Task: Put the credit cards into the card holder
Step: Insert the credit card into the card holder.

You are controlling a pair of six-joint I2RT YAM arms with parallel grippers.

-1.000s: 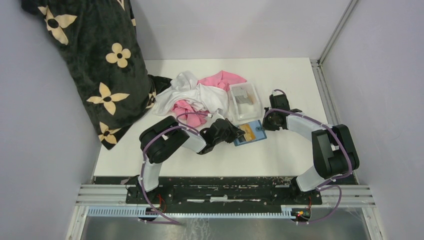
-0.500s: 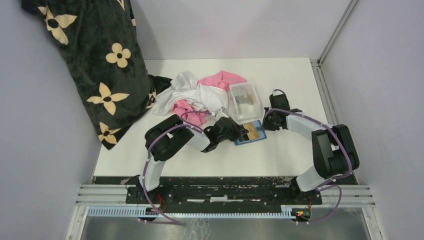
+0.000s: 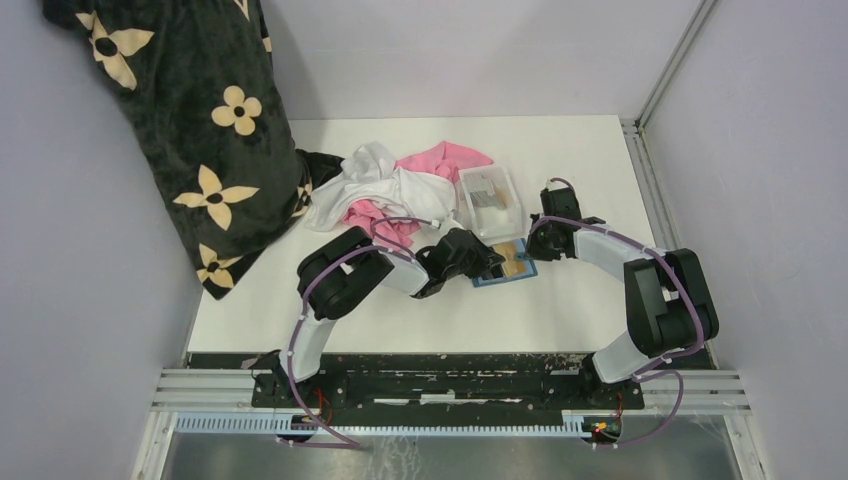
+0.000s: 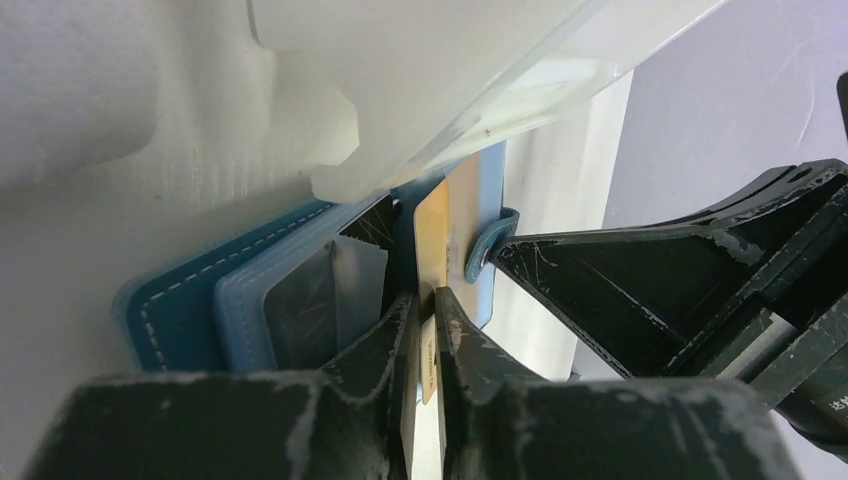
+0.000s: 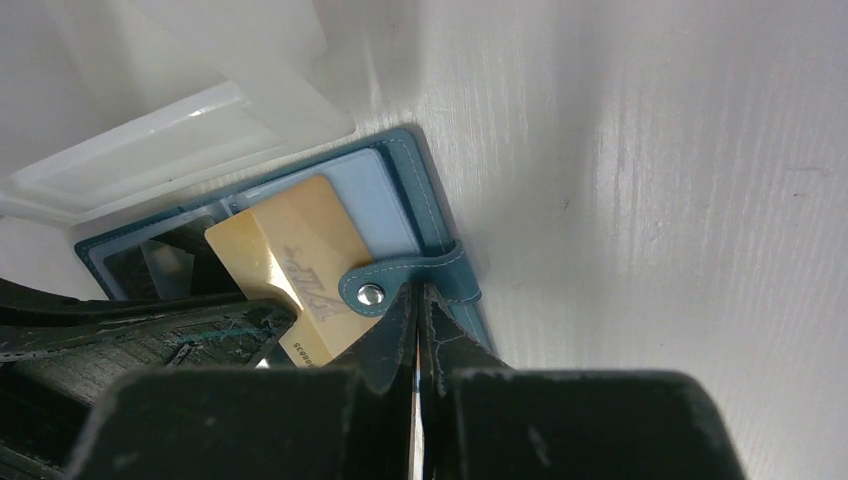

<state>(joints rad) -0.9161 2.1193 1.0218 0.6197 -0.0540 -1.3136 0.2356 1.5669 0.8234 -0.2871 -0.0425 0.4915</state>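
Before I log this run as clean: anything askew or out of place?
The gold card lies skewed across the open card holder, its edge under the snap strap, not squared to a slot. Nothing else odd.

Left arm (image 3: 335, 285): upper link rises from near-edge base, elbow bent, forearm reaches right and slightly away toward table centre, wrist low. Left gripper (image 4: 428, 297): fingers level, nearly parallel, only thin slit between them, gold card (image 4: 432, 225) edge-on in slit. Right arm (image 3: 655, 290): elbow folded high at right side, forearm stretches left, wrist pitched down. Right gripper (image 5: 418, 290): fingers pressed together, no gap. Two grippers' tips face each other, just beside one another.
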